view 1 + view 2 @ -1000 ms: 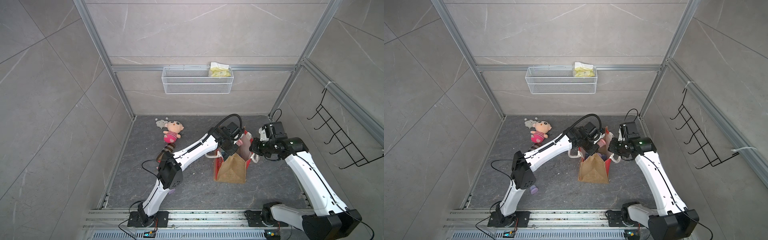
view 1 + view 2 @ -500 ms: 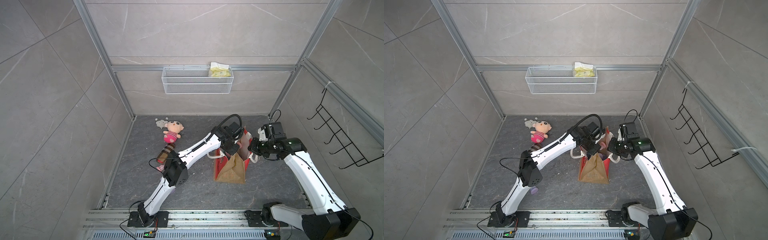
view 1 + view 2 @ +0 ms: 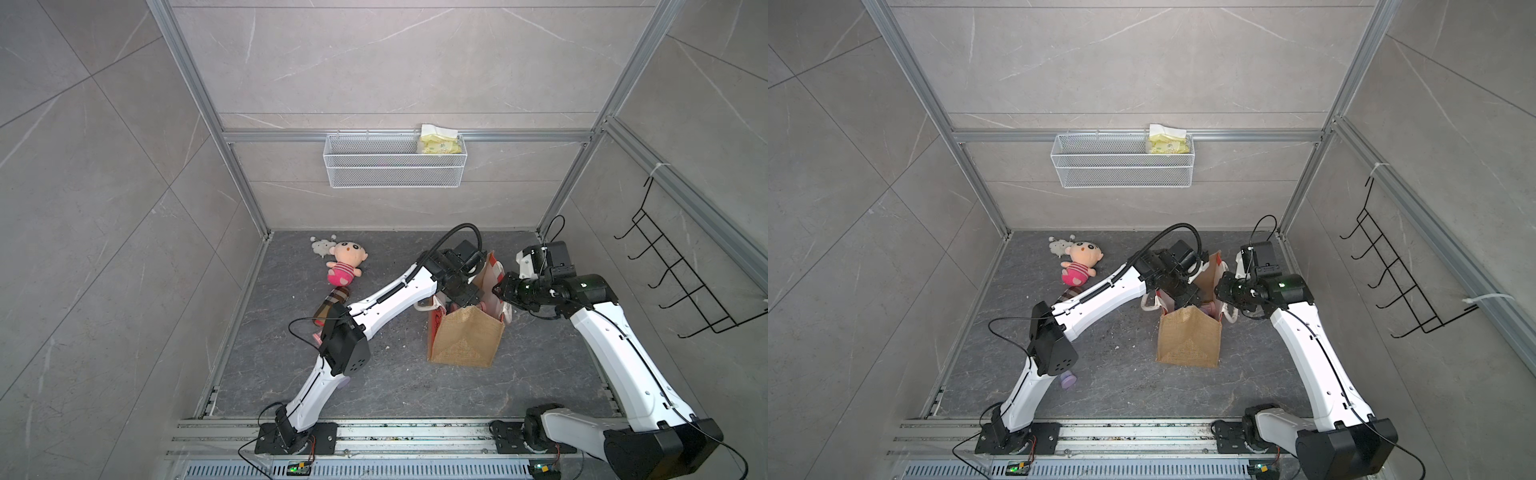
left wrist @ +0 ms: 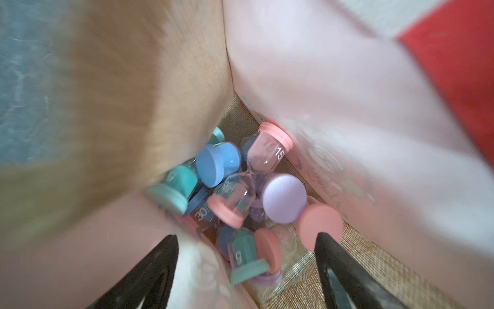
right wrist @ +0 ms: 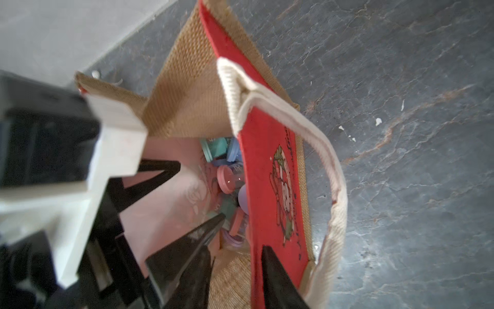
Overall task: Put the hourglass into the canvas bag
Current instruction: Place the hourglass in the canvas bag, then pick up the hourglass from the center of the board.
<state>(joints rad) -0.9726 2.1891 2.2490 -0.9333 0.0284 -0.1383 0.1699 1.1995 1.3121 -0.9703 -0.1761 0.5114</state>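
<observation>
The canvas bag (image 3: 465, 336) (image 3: 1187, 340) stands upright on the floor, its mouth held wide. At its bottom lie several hourglasses, and a pink hourglass (image 4: 248, 182) rests on top of the pile. My left gripper (image 4: 246, 236) (image 3: 469, 297) hangs inside the mouth, open, with nothing between its fingers. My right gripper (image 5: 243, 231) (image 3: 498, 289) straddles the bag's red panel (image 5: 267, 174). One finger is inside and one outside, and they stand apart. The right wrist view shows the hourglasses (image 5: 227, 179) past the panel's rim.
A plush doll (image 3: 347, 266) lies at the back left of the floor, with a brown bottle-like thing (image 3: 330, 305) near it. A purple hourglass (image 3: 1068, 379) lies under my left elbow. A wire basket (image 3: 395, 166) hangs on the back wall and black hooks (image 3: 681, 286) on the right wall.
My left jaws have spread wide inside the bag's mouth. My right jaws have parted from the bag's red panel. The left elbow is about where it was.
</observation>
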